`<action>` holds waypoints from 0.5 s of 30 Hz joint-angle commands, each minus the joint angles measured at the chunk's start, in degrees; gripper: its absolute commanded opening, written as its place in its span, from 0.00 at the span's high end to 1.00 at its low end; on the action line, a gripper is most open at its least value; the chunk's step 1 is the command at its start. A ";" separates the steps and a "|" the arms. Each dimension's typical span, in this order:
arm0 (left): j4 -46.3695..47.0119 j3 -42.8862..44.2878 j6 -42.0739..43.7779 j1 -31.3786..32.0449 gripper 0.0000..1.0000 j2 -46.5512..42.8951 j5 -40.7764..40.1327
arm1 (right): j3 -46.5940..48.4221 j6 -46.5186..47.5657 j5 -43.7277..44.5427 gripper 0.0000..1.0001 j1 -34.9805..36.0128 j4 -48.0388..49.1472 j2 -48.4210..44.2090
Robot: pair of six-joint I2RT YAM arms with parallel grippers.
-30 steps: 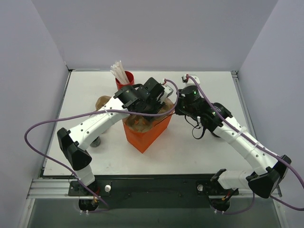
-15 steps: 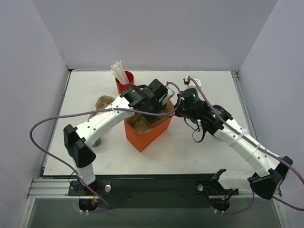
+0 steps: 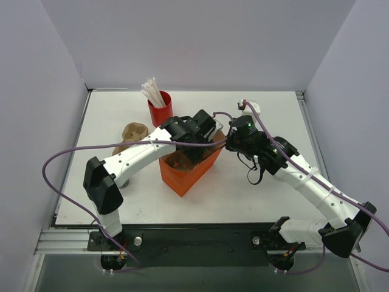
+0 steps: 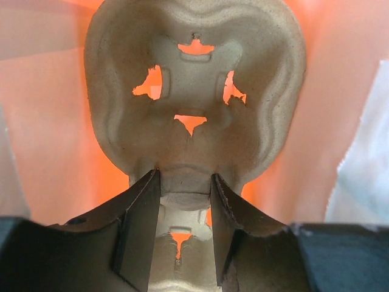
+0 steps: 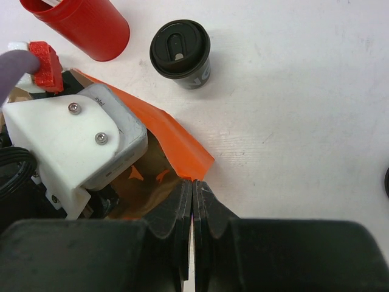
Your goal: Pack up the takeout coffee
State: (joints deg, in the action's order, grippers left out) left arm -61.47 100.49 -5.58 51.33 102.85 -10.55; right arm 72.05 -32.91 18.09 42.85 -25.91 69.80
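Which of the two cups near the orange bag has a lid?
The dark cup, with a black lid; the red cup is open and holds white sticks.

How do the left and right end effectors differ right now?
The left end effector clamps the pulp cup carrier; the right end effector pinches the orange bag at its rim. The left's fingers stand apart around the carrier's neck; the right's nearly touch. The left is inside the bag; the right is at its edge. Both grip something.
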 commanded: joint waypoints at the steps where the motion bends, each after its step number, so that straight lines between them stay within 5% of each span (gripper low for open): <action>1: 2.94 -1.34 -1.01 0.09 0.68 0.95 -0.09 | -1.74 -1.72 1.95 1.00 0.39 -0.98 -1.25; 14: 2.76 2.60 -0.04 0.26 0.42 1.83 -4.92 | -1.30 -3.04 2.74 0.99 0.30 -1.42 -0.98; 15: 2.67 2.78 -0.13 0.26 0.30 1.57 -4.57 | -1.13 -3.22 2.83 0.99 0.30 -1.60 -0.98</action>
State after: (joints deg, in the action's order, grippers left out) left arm -58.83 99.74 -5.78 51.40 105.03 -13.19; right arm 71.22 -34.57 19.25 42.85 -25.89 69.19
